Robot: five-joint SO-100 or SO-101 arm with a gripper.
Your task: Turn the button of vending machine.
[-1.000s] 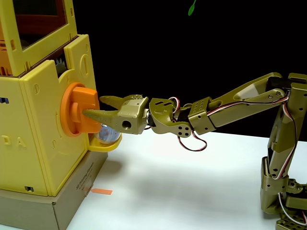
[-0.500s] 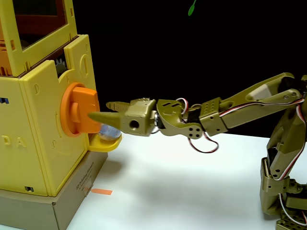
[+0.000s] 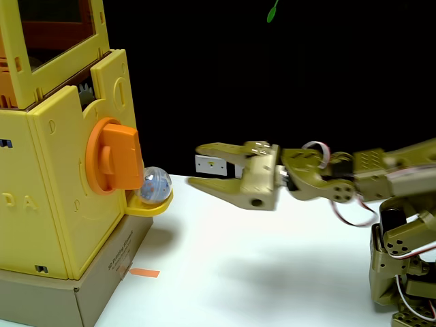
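The yellow vending machine (image 3: 58,197) stands at the left on a cardboard base. Its orange button (image 3: 114,157) juts from the front panel, the thick bar standing near upright. A clear capsule ball (image 3: 154,184) rests in the small yellow tray (image 3: 151,206) just below the button. My olive-green gripper (image 3: 196,165) hovers to the right of the button, well apart from it, with its fingers spread and nothing between them.
The arm's base (image 3: 405,272) stands at the right edge of the white table (image 3: 259,266). An orange strip of tape (image 3: 143,273) lies on the table beside the cardboard base (image 3: 75,296). The background is black.
The gripper let go of the button's bar and drew back to the right. The capsule ball in the tray now shows fully.
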